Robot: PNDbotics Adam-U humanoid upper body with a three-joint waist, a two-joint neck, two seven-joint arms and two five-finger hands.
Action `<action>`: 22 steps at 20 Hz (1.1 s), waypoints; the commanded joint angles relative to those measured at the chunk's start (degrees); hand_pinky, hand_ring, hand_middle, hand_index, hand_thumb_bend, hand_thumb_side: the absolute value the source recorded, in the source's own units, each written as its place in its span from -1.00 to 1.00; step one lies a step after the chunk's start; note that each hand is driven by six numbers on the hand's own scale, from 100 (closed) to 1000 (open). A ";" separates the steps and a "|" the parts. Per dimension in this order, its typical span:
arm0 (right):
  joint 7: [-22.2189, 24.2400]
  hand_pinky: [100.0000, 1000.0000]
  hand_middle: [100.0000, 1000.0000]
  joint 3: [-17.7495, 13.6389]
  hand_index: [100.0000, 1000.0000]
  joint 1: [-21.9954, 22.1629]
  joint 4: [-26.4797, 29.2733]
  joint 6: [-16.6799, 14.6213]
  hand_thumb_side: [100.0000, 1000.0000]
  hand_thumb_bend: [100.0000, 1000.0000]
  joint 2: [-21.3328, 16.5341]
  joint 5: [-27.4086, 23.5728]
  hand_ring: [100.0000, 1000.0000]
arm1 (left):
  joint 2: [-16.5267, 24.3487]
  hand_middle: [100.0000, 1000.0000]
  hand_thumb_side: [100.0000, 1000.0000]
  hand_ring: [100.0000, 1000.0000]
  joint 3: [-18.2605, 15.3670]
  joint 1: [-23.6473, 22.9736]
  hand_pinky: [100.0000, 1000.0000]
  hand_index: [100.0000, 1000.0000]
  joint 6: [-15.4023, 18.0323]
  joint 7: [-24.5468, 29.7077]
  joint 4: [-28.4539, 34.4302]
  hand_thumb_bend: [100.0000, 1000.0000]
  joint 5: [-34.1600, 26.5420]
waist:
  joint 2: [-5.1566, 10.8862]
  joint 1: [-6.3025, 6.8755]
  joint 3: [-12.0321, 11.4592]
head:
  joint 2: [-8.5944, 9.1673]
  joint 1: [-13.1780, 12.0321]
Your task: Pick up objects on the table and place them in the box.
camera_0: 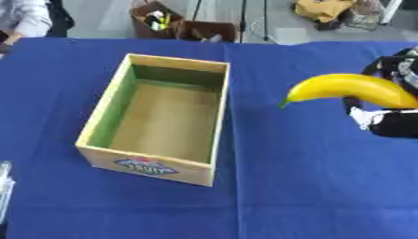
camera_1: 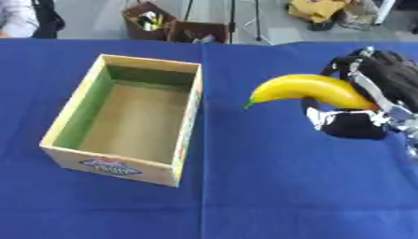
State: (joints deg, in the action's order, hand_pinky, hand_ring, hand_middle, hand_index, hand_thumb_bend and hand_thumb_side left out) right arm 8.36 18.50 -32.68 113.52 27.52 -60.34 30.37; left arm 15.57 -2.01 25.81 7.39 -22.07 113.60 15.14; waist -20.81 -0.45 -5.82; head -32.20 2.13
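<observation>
A yellow banana [camera_1: 310, 90] hangs above the blue table to the right of the box, its green tip pointing left and down. My right hand [camera_1: 363, 105] is shut on the banana's right end, fingers over the top and thumb beneath. The cardboard box [camera_0: 215, 140] stands open left of centre, with a green left inner wall, a brown floor and a fruit label on its front; nothing lies inside it. My left hand just shows at the left edge of the left eye's view.
The blue cloth [camera_0: 302, 186] covers the whole table. Part of my left hand pokes in at the left edge. Beyond the far edge are brown boxes [camera_0: 163, 21] on the floor, stands and a yellow bag [camera_0: 325, 8].
</observation>
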 commanded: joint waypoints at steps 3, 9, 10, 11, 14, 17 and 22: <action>1.12 0.29 -0.43 -0.62 -0.05 -3.31 1.07 1.06 -0.12 -1.00 -1.38 -0.60 0.40 | 0.96 0.46 1.00 0.32 0.24 0.94 0.02 0.78 0.06 0.29 0.99 -1.00 -0.11 | 1.37 -0.34 -0.60 | 0.17 0.33; 2.31 0.29 -0.44 -0.29 -0.06 -6.69 1.07 2.51 -0.12 -1.00 -0.29 -0.44 0.40 | 1.01 0.46 1.00 0.32 0.34 1.06 0.02 0.78 0.05 0.45 0.99 -1.00 -0.14 | 1.10 -0.87 -1.33 | 0.58 0.64; 2.47 0.29 -0.44 -0.24 -0.07 -7.26 1.07 2.70 -0.13 -1.00 -0.07 -0.36 0.40 | 0.99 0.46 1.00 0.32 0.35 1.09 0.02 0.78 0.04 0.48 0.99 -1.00 -0.15 | 1.02 -0.99 -1.50 | 0.68 0.71; 2.65 0.29 -0.45 -0.17 -0.07 -7.84 1.07 2.94 -0.13 -1.00 0.17 -0.30 0.40 | 0.97 0.46 1.00 0.32 0.37 1.13 0.02 0.78 0.04 0.51 0.99 -1.00 -0.16 | 0.95 -1.09 -1.66 | 0.79 0.75; 3.15 0.28 -0.45 -0.03 -0.07 -9.28 1.07 3.58 -0.13 -1.00 0.85 -0.19 0.40 | 0.94 0.46 1.00 0.32 0.39 1.21 0.02 0.78 0.02 0.59 0.99 -1.00 -0.17 | 0.68 -1.30 -2.13 | 1.07 0.86; 3.56 0.28 -0.46 0.07 -0.08 -10.66 1.07 4.15 -0.14 -1.00 1.56 -0.12 0.40 | 0.94 0.46 1.00 0.32 0.44 1.37 0.02 0.78 0.05 0.67 0.99 -1.00 -0.21 | 0.43 -1.50 -2.68 | 1.40 0.98; 4.23 0.28 -0.47 0.45 -0.09 -13.92 0.22 5.00 -0.15 -1.00 3.52 0.23 0.40 | 0.80 0.46 1.00 0.32 0.56 1.80 0.02 0.78 0.15 0.83 0.99 -1.00 -0.29 | -0.08 -1.92 -4.18 | 2.06 1.51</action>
State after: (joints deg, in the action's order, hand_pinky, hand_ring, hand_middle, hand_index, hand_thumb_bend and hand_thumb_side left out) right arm 12.53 19.48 -45.53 113.69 32.26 -56.19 30.19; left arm 15.57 -1.65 26.75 7.40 -21.43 113.60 15.07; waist -21.98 -2.51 -10.14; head -31.04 3.38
